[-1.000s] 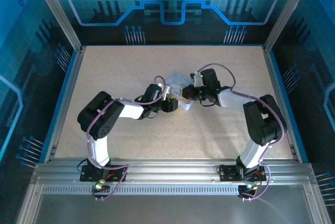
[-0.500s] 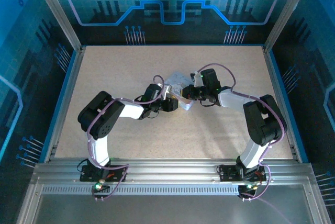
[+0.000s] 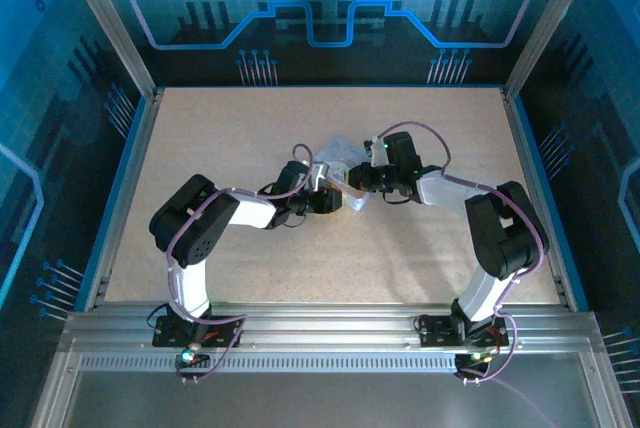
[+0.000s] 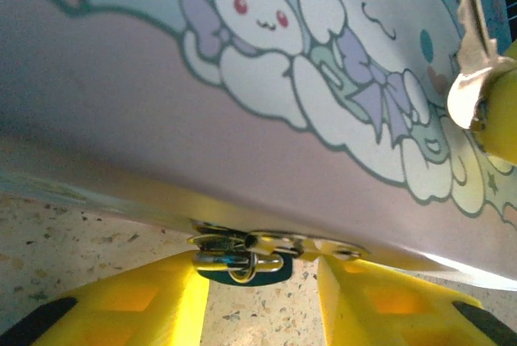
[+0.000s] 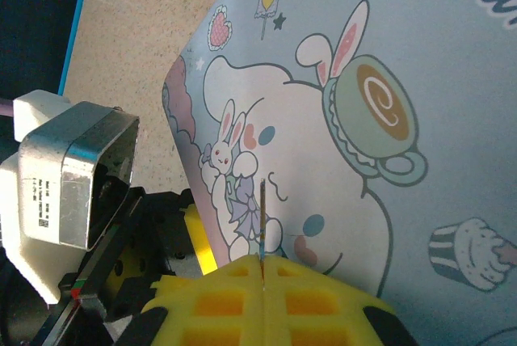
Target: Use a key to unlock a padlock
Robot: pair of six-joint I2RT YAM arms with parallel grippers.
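I read the right claw (image 5: pixel 263 269) as pinching the thin silver metal key (image 5: pixel 263 225) near the lid of the pastel bunny-printed tin box (image 5: pixel 388 200). The left claw (image 4: pixel 262 301) stands spread, its yellow fingers (image 4: pixel 137 305) flanking the small dark padlock (image 4: pixel 238 267) at the box's lower edge.

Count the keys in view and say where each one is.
1. The key is pinched between the fingers of the right gripper, held over the printed lid of the tin box. Another could be hidden beneath the box or arms.
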